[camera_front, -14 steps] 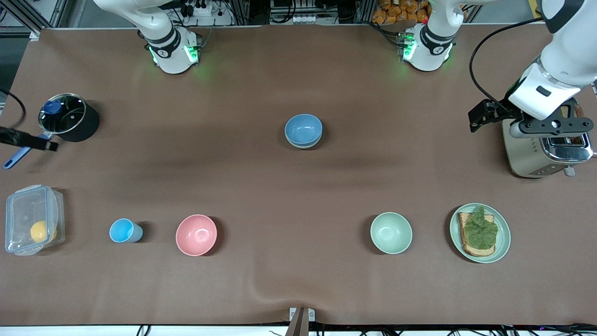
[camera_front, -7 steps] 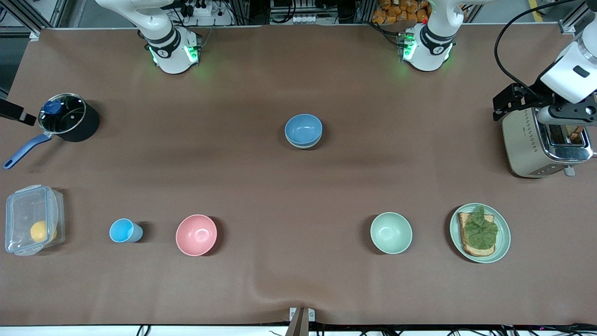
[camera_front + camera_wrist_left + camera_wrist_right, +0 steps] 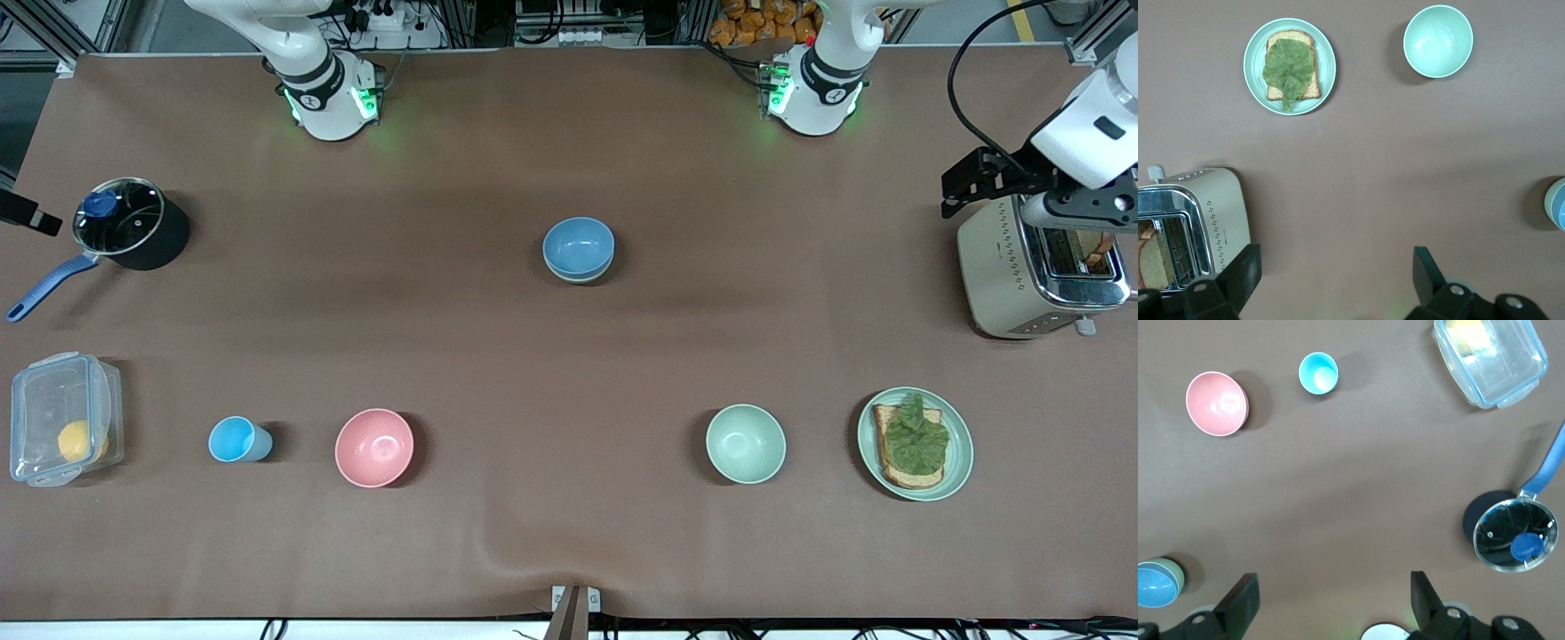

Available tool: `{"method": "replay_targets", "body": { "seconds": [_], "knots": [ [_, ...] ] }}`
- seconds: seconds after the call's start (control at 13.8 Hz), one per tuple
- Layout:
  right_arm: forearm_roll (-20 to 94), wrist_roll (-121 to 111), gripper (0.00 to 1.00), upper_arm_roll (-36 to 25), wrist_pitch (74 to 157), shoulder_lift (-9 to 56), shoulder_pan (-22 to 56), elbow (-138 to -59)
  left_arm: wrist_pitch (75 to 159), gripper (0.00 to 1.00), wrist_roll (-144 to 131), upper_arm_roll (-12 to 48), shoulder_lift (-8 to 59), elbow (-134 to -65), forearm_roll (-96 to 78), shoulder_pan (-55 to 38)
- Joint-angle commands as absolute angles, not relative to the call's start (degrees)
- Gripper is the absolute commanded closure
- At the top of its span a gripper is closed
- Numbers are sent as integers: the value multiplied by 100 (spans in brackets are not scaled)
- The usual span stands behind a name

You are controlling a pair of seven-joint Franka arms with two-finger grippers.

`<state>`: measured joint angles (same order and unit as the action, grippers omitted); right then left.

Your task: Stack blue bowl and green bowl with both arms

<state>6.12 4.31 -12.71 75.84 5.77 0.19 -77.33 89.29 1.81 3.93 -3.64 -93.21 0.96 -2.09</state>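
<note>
Fingers wide and empty on left gripper (image 3: 1022, 191), up over toaster (image 3: 1036, 276); right gripper barely in frame at worktop's edge beside saucepan (image 3: 129, 224). Mid-worktop, blue bowl (image 3: 578, 246) nested in green bowl (image 3: 576, 276).

Left wrist: fingers (image 3: 1428, 270) spread over bare worktop (image 3: 1371, 187).

Right wrist: fingers (image 3: 1425, 593) likewise parted.

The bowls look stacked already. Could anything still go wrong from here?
The blue bowl sits in the green bowl, so little. The left end effector, open, hangs high, well clear of the toaster; only a low swing might knock it. The right end effector, open, hangs high too, well clear of the pot.
</note>
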Motion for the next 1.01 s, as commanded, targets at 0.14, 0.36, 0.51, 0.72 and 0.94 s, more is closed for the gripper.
{"method": "replay_targets", "body": {
  "seconds": [0.14, 0.36, 0.51, 0.72, 0.94],
  "knots": [
    [439, 562, 0, -1178, 7427, 536, 70, -7515, 8780, 0, 290, 334, -343, -9141, 44, -176],
    [378, 615, 0, -1107, 7383, 361, 70, -7523, 8754, 0, 290, 334, -343, -9149, 26, -167],
    [369, 615, 0, -1090, 7374, 229, 70, -7576, 8754, 0, 290, 334, -343, -9149, 18, -132],
    [238, 624, 0, -1037, 7409, 211, 62, -7576, 8754, 0, 264, 334, -343, -9141, 18, -141],
    [185, 624, 0, -932, 7365, 150, 17, -7576, 8736, 0, -183, 334, -352, -9141, 18, -141]
  ]
}}
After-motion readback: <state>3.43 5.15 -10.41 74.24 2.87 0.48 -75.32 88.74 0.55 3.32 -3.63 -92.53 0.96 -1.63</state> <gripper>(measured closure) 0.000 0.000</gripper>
